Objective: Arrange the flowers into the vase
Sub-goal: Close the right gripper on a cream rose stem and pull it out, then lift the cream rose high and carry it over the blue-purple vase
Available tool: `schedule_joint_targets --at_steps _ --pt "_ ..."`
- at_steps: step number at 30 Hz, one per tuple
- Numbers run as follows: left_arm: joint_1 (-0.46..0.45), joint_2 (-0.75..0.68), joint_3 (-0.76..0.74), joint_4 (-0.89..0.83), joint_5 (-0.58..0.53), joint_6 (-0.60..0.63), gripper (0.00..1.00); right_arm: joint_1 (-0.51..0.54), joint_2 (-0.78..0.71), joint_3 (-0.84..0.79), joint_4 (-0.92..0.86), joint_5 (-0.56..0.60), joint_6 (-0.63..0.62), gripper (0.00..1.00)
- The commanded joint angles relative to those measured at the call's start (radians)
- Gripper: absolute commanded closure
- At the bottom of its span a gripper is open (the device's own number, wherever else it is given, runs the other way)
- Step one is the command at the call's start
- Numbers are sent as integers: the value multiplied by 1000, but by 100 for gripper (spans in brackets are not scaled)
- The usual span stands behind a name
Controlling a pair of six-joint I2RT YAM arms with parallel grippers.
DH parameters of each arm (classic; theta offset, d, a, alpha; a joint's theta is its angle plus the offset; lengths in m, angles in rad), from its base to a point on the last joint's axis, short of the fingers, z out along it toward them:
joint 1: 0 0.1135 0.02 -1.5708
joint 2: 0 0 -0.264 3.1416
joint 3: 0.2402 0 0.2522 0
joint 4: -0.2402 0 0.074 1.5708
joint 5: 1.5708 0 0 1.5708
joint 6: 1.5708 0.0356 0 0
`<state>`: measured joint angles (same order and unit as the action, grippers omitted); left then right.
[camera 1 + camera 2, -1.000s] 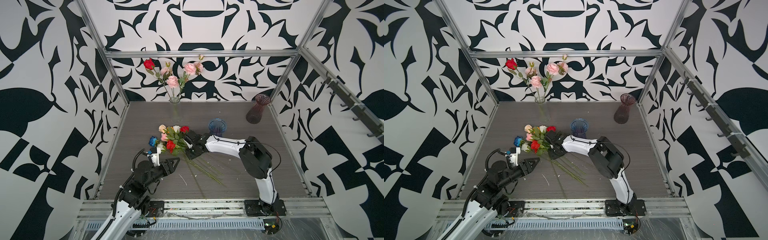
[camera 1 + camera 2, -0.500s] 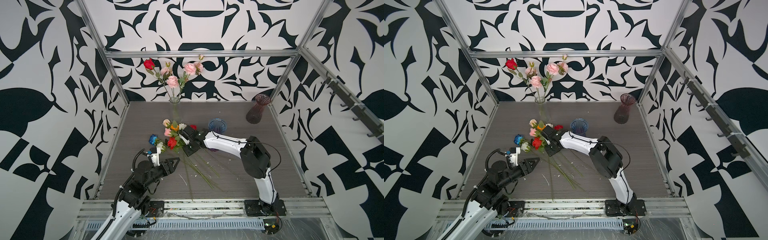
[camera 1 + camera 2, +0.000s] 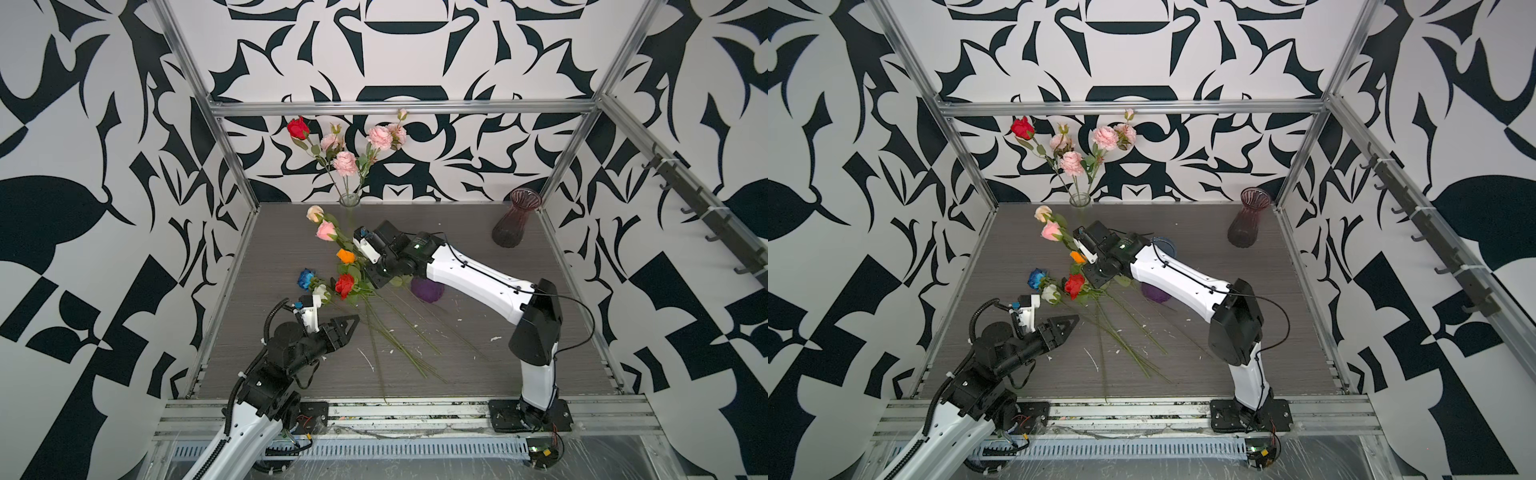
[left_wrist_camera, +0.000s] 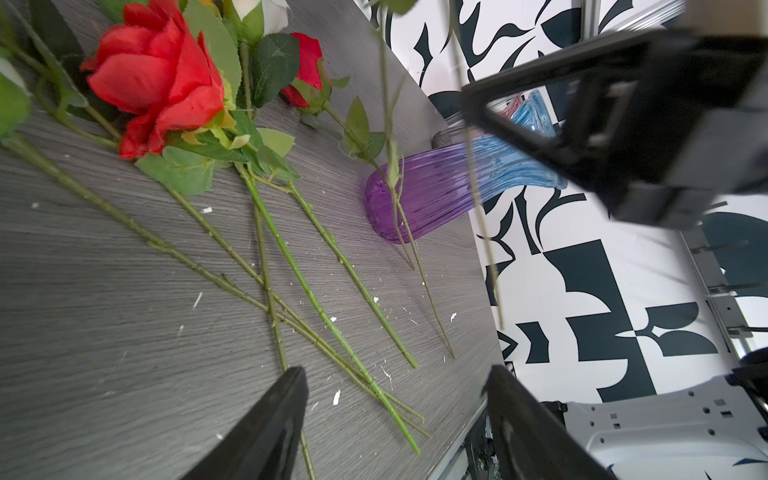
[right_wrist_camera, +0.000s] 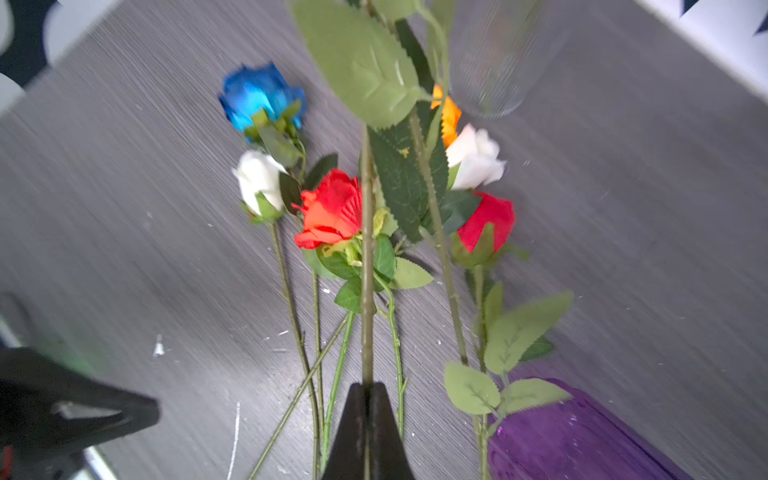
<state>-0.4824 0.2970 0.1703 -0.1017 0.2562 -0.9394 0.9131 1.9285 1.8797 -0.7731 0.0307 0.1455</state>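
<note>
- Top views: right gripper mid-table among flowers, some raised off the table; left gripper spread wide near the front; clear vase at the back wall, pink blooms inside.
- Left wrist: left gripper agape over loose flowers; purple vase beyond.
- Right wrist: right gripper pinched shut on one green stem; red, white and blue roses lying below.
</note>
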Motion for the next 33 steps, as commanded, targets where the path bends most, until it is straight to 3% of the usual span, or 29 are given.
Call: schedule_joint_targets --at_steps 1,8,13,18,26,33 --pt "5 -12 -14 -18 -7 1 27 -8 -84 67 -13 5 -4 100" --pt "5 -12 -15 -18 -7 1 27 -52 -193 93 49 -113 48 100" --pt "5 -15 -15 -18 -6 1 27 -120 -268 -42 247 -472 133 100" --pt "5 -16 -17 -18 -3 0 27 -194 -296 -211 549 -754 364 100" --pt "5 -6 -15 -14 -3 -1 27 -200 -290 -193 581 -793 368 100" --pt "5 3 -15 -8 -3 -3 27 -200 -214 56 455 -811 336 100"
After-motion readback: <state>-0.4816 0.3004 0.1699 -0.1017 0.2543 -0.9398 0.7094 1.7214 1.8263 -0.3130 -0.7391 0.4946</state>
